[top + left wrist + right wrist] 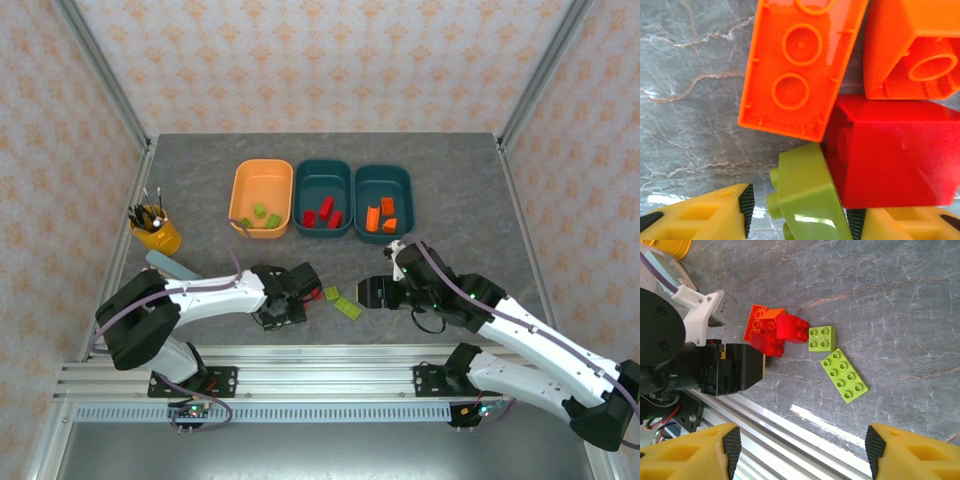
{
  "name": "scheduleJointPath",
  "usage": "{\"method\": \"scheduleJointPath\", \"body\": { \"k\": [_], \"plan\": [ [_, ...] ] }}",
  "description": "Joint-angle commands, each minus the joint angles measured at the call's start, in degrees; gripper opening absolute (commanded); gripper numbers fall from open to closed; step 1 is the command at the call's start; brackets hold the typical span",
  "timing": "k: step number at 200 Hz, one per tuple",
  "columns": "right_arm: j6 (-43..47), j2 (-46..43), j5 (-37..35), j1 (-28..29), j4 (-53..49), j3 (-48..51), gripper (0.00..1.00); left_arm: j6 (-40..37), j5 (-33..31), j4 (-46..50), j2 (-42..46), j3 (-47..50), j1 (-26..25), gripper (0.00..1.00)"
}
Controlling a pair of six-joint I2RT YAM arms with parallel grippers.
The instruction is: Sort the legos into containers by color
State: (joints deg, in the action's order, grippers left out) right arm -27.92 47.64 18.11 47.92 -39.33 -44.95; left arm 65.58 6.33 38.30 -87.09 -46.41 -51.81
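Observation:
My left gripper (801,216) is down on a small pile of legos. A lime green brick (807,192) lies between its open fingers, against the right pad (856,223) and clear of the left pad (746,207). A red brick (895,155) and one of two orange bricks (800,65) (915,50) press against the green one. My right gripper (802,452) hovers partly open and empty above the table's near edge, with a green 2x2 brick (822,338) and a green 2x4 brick (844,375) ahead of it. The light orange tray (261,180) holds green bricks, the middle teal tray (323,176) red ones, the right teal tray (384,180) orange ones.
A yellow cup of tools (157,235) stands at the left, with a pale blue block (172,266) beside it. The metal rail (320,375) runs along the near edge, just below both grippers. The left gripper (303,283) and right gripper (372,292) sit close together, the two loose green bricks between them.

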Motion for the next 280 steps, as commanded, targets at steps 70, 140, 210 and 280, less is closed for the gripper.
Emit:
{"method": "scheduleJointPath", "body": {
  "k": [70, 140, 210, 280],
  "plan": [
    [-1.53, -0.07, 1.70, 0.14, 2.40, 0.43, 0.68, -2.47, -4.28, -0.04, -1.03, -1.22, 1.58, 0.29],
    [-0.17, 2.87, -2.27, 0.14, 0.98, -10.60, 0.67, -7.42, -8.98, 19.93, 11.55, -13.96, 4.48, 0.24],
    [-0.56, 18.66, -9.87, -0.93, 8.07, -27.00, 0.76, -25.37, -3.15, 25.18, 3.78, -36.73, 26.92, 0.25],
    [-5.30, 34.90, -3.50, -5.64, 9.54, -35.81, 1.00, -34.63, -1.21, 24.50, -18.61, -52.67, 36.26, 0.25]
  ]
}}
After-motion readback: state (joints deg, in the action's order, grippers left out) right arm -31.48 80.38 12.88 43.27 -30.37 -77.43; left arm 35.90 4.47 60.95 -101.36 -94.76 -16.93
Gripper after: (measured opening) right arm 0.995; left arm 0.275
